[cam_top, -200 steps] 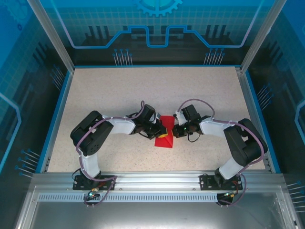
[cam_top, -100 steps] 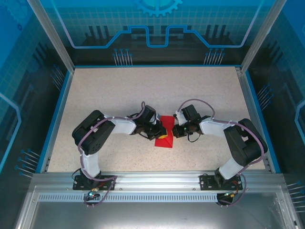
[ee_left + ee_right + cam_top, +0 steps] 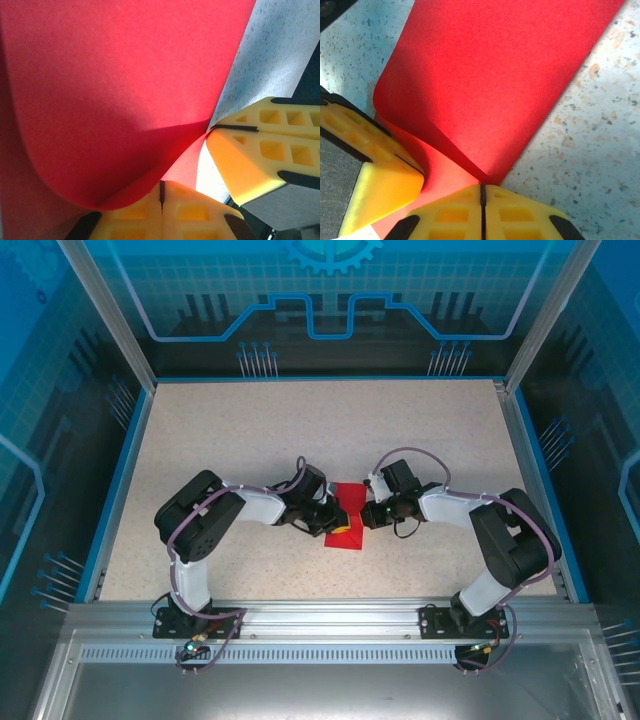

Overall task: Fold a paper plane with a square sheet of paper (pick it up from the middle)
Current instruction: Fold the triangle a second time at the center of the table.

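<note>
The square sheet of paper [image 3: 348, 502] is bright red and lies mid-table between the two arms, bent over on itself in a soft curl; it has no paper plane shape. My left gripper [image 3: 338, 522] is shut on its left side. In the left wrist view the sheet [image 3: 125, 75] rolls over the closed yellow fingertips [image 3: 135, 212]. My right gripper [image 3: 366, 514] is shut on the right side. In the right wrist view the red fold [image 3: 495, 75] runs into the seam of the closed right gripper [image 3: 482, 189]. The two grippers nearly touch.
The speckled table [image 3: 250, 440] is bounded by a blue rim [image 3: 120, 490] and transparent walls. An aluminium rail [image 3: 320, 615] carrying both arm bases runs along the near edge. The left gripper's yellow fingers [image 3: 375, 165] sit close beside the right one.
The left arm's elbow has drifted slightly right toward the paper. The right arm and the paper stay where they were.
</note>
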You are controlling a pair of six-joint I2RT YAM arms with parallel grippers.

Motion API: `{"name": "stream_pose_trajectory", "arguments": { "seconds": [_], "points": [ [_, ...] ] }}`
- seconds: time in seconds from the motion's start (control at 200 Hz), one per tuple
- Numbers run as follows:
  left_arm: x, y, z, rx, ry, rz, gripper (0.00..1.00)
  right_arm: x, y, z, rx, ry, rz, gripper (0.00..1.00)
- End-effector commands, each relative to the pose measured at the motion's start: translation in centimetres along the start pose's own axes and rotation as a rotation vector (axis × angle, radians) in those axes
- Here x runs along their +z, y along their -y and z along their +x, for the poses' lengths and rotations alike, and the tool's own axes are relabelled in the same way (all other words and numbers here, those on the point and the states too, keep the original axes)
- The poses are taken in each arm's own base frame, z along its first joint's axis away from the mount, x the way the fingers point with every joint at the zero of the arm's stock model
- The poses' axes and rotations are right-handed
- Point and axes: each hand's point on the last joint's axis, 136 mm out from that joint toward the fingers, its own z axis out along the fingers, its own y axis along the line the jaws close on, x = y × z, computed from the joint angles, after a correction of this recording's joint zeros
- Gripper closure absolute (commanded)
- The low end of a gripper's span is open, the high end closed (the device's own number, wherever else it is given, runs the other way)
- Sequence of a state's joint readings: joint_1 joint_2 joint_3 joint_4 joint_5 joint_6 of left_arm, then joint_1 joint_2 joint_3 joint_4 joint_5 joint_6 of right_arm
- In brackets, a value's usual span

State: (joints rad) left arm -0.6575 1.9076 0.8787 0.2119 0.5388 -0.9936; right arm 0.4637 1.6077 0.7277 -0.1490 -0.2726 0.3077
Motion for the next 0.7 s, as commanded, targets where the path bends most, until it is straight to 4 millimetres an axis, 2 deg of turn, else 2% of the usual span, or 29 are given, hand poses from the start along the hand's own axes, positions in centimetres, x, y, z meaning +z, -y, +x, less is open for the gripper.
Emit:
{"name": "stream_pose_trajectory", "arguments": {
  "seconds": [0.0,0.16,0.22,0.275,0.42,0.565,0.695],
  "points": [
    [0.8,-3.0,1.2,-0.032,-0.026,-0.082,0.99,-1.5,-0.6,-1.4,0.004,0.031,-0.012,0.85],
    [0.8,-3.0,1.1,-0.031,-0.025,-0.086,1.00,-4.0,-1.2,-2.0,0.029,0.082,0.005,0.68],
    [0.8,-3.0,1.1,-0.031,-0.026,-0.086,1.00,-4.8,-2.0,-1.9,0.039,0.098,-0.026,0.67],
    [0.8,-3.0,1.1,-0.029,-0.026,-0.087,1.00,-5.2,-3.0,-1.5,0.059,0.100,-0.081,0.70],
    [0.9,-3.0,1.1,-0.030,-0.025,-0.087,1.00,-4.5,-6.0,0.6,0.101,0.035,-0.212,0.91],
    [0.9,-3.0,1.1,-0.029,-0.027,-0.085,1.00,-2.8,-6.9,2.7,0.160,-0.042,-0.225,0.96],
    [0.9,-3.0,1.0,-0.031,-0.026,-0.086,1.00,-1.7,-7.3,3.5,0.184,-0.076,-0.212,0.96]
  ]
}}
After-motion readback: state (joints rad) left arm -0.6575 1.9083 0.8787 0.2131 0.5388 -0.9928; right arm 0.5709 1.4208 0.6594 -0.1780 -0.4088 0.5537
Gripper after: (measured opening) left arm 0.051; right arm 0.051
